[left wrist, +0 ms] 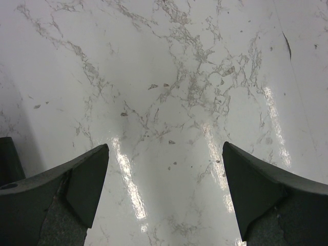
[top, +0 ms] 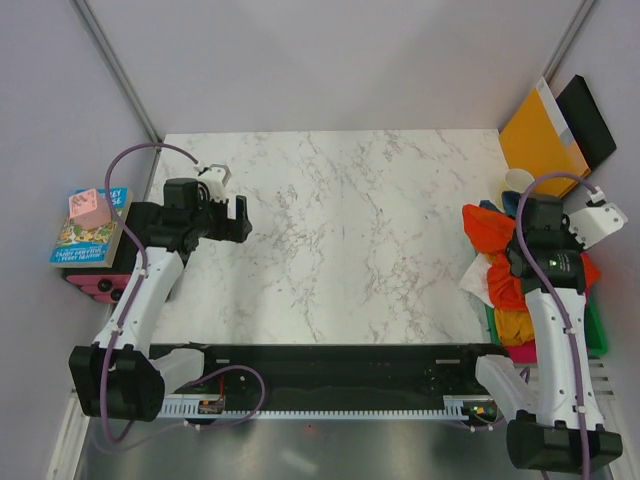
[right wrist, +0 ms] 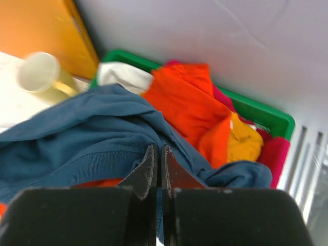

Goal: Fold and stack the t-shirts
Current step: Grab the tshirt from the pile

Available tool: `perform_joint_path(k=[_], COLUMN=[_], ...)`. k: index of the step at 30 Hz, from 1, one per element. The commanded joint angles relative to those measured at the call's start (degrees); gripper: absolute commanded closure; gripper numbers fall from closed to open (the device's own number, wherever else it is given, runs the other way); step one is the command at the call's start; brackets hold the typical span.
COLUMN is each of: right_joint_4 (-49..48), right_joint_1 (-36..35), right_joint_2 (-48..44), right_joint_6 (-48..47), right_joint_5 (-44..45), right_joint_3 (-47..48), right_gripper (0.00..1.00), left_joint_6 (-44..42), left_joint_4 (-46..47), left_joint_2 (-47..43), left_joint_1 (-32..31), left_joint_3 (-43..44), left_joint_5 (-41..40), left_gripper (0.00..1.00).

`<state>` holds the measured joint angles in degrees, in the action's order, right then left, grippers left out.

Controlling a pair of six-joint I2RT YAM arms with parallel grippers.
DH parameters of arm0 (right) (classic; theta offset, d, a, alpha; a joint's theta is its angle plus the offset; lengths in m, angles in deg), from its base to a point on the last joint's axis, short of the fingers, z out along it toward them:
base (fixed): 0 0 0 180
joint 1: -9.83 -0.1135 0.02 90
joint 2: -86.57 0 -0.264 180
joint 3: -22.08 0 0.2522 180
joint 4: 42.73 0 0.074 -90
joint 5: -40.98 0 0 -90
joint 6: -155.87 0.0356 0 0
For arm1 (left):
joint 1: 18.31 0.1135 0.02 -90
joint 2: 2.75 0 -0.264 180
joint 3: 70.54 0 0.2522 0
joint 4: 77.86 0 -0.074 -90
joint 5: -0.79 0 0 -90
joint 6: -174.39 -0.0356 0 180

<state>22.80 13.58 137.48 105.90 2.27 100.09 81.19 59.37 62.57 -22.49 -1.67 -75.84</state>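
Right hand (right wrist: pixel 158 151) pinched shut at the blue tee (right wrist: pixel 77 138), grip unclear: lifting may slip, or drag the tangled orange tee (right wrist: pixel 179 102) off the bin (right wrist: pixel 266 115); left hand (left wrist: pixel 165 154) wide over the counter (left wrist: pixel 169 77)

White marble desk (top: pixel 340 230). Far R corner: orange envelope (top: pixel 540 135) leaning on wall, flat black panel (top: pixel 590 118) just beside it, pale cup (right wrist: pixel 38 73) nr envelope's foot. Green bin (right wrist: pixel 266 115) at R edge. Off L edge: book stack (top: pixel 85 240) w/ pink block (top: pixel 88 207) on top, pink-black item (top: pixel 92 285) underneath.
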Motion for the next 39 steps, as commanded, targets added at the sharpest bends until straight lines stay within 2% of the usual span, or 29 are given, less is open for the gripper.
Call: perform_joint_path(k=[1,6,19,22,23,24,25,27,30,39], right_joint_4=[3.3,5.2,14.0,14.5,12.9,10.8,9.1,7.5,4.9,-0.5], right_joint_1=[3.9,8.0,9.2,9.2,9.2,9.2,9.2,9.2,8.6,3.3], right_joint_2=[-0.9,-1.8,-7.8,-8.8,-9.7,-11.3,-11.8,-11.8,-11.5,-6.5], right_joint_6=[7.0,11.6,12.6,9.5,5.3,2.8,1.3,-2.5,-7.1,-17.1], right_joint_5=[-1.7,-8.7,-7.6,-6.6,-7.4,-10.9,-12.0,-15.5,-19.2,-34.9], right_joint_3=[-6.6,-10.5,-8.1,-5.5,-4.9,-4.9,-4.6,-3.4,-2.3,2.1], right_gripper=[1.0,1.0,1.0,0.84,0.58,0.47,0.28,0.17,0.1,0.1], left_joint_6=[0.4,-1.1,-0.9,-1.1,-1.3,-1.4,-1.4,-1.3,-1.4,-0.6], left_joint_4=[1.0,0.0,0.1,0.1,0.3,0.3,0.4,0.5,0.5,0.6], left_joint_2=[0.3,1.7,5.4,5.9,6.0,6.0,6.3,6.5,6.5,6.0], left_joint_1=[0.2,0.1,-0.6,-0.7,-0.9,-1.0,-1.3,-1.7,-2.1,-2.6], left_joint_3=[1.2,1.5,2.7,2.5,2.4,2.4,2.4,2.4,2.5,2.5], left_joint_5=[0.1,0.3,4.4,5.0,5.2,5.4,5.7,5.7,5.9,6.3], left_gripper=[0.0,0.0,0.01,0.01,0.01,0.0,0.0,0.0,0.0,0.0])
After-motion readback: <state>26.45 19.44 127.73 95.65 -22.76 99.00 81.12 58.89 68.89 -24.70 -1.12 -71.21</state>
